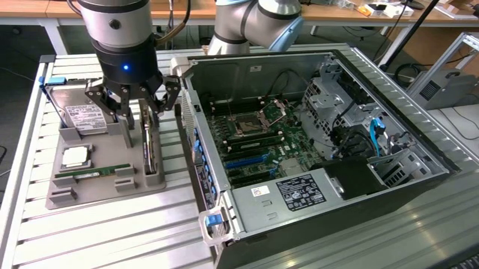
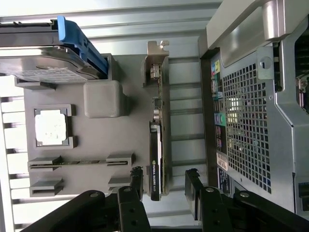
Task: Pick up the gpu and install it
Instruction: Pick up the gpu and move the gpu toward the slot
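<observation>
Right, step in hand: the pick. I judge this to be the approach to the grasp, with nothing lifted and the install not begun.
Gripper position: my gripper (image 1: pixel 138 115) hangs over the grey holder tray (image 1: pixel 97 193), directly above the gpu (image 1: pixel 150 147).
Jaws: spread wide and holding nothing. In the wrist view one finger (image 2: pixel 137 186) sits to one side of the card's line and its partner to the other.
Contact: I can't tell whether any fingertip touches the card.
Where the gpu is: standing on edge in its tray slot, just beside the outer wall of the open computer case (image 1: pixel 262 56). The hard drive (image 1: pixel 86 117) and the memory stick (image 1: pixel 93 172) sit on its other side.
How the gpu looks: a thin, dark card seen edge-on as a long, narrow strip. It has a silvery metal bracket at one end and a black shroud with pale lettering along part of it.
What the next move calls for: as I read it, the fingers centred squarely across that thin edge. The closing needs to be gentle so the card doesn't tip in its slot, and the lift straight so it clears the tray's posts.
</observation>
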Controlling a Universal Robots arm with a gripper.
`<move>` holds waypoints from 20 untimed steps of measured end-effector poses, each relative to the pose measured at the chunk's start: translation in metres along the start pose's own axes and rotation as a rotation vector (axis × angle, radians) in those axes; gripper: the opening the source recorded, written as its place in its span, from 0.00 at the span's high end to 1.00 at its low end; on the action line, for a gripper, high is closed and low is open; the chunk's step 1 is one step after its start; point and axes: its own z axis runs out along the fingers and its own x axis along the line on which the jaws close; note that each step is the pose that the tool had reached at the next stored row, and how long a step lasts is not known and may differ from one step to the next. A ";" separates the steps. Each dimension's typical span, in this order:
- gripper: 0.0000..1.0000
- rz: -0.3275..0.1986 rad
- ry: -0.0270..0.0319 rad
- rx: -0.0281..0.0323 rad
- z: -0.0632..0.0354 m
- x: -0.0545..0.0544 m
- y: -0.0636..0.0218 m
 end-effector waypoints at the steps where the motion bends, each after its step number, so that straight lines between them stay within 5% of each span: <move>1: 0.52 0.000 0.0000 0.0000 0.0002 0.000 0.0000; 20: 0.52 0.000 0.0000 0.0000 0.0056 0.000 -0.0002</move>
